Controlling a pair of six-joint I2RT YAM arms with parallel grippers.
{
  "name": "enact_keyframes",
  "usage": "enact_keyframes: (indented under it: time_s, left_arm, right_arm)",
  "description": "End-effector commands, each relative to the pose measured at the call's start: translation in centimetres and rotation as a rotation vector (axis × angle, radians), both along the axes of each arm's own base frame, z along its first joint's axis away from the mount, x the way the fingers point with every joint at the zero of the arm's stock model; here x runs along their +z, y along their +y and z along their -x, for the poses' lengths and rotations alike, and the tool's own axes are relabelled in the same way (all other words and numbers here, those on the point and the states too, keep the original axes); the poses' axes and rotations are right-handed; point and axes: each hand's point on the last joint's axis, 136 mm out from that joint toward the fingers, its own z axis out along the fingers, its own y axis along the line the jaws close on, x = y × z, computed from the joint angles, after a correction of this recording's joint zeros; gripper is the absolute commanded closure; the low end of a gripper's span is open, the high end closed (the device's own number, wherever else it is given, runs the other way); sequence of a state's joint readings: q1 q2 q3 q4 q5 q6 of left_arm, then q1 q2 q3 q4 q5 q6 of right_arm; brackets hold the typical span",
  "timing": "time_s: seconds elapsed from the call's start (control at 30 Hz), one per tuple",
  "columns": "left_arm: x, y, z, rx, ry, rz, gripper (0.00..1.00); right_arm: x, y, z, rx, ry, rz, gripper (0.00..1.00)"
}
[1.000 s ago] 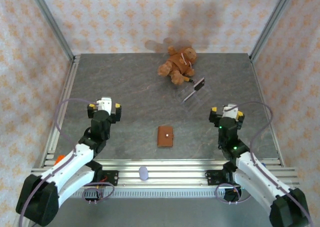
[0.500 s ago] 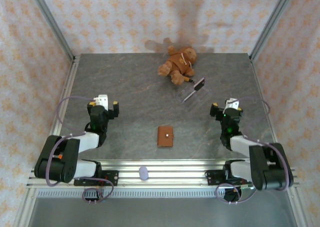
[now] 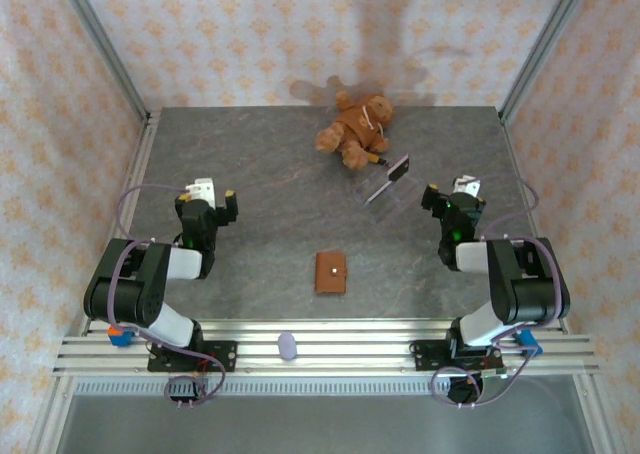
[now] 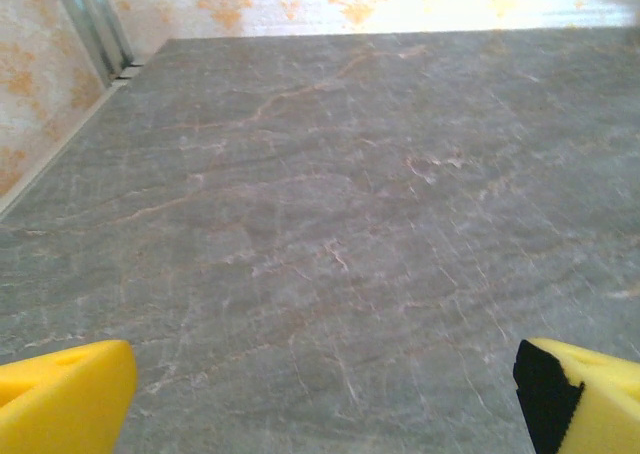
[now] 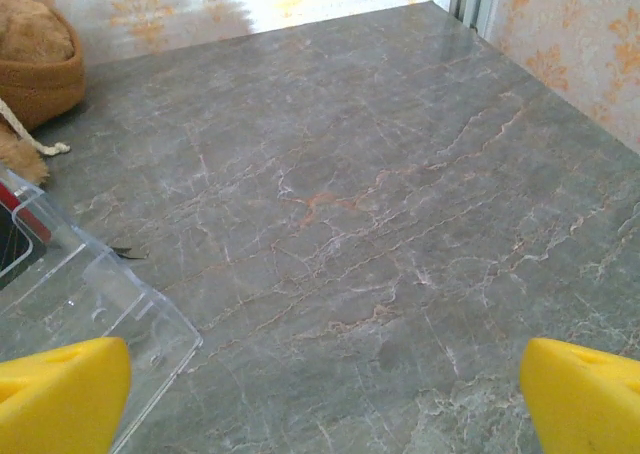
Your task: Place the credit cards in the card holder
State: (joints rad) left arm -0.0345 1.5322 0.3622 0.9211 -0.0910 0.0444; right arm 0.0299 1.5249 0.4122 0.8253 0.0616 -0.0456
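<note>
Lying apart: one card holder (image 3: 331,272), one clear case (image 3: 388,187); left gripper (image 3: 207,193), right gripper (image 3: 455,195) spread.

- Card holder (image 3: 331,272): brown, rectangular, closed, with a pale snap at its centre. It lies flat on the table between the left gripper (image 3: 207,199) and the right gripper (image 3: 455,196), nearer the arm bases than either and apart from both.
- Credit cards (image 3: 398,169): dark face with a red edge, count not resolvable. They stand tilted in a clear plastic case (image 3: 385,196), just left of the right gripper and slightly ahead of it, well apart from the card holder.
</note>
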Motion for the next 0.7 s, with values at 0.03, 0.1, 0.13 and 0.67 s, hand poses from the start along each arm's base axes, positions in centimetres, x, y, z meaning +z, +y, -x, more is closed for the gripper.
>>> enact_keyframes:
  time_s: [0.03, 0.1, 0.13, 0.67]
  left_arm:
    - [0.37, 1.55, -0.06, 0.088, -0.007, 0.014, 0.0]
    - [0.37, 1.55, -0.07, 0.087, -0.007, 0.013, 0.0]
    - [0.35, 1.55, -0.05, 0.087, -0.006, 0.014, 0.0]
    - [0.36, 1.55, -0.05, 0.087, -0.007, 0.014, 0.0]
  right_arm:
    - [-0.68, 0.03, 0.16, -0.003, 0.04, 0.005, 0.01]
    - [-0.72, 0.09, 0.21, 0.001, 0.042, 0.003, 0.01]
    - [-0.71, 0.12, 0.18, 0.003, 0.04, 0.003, 0.01]
    - [-0.73, 0.16, 0.24, 0.006, 0.04, 0.004, 0.01]
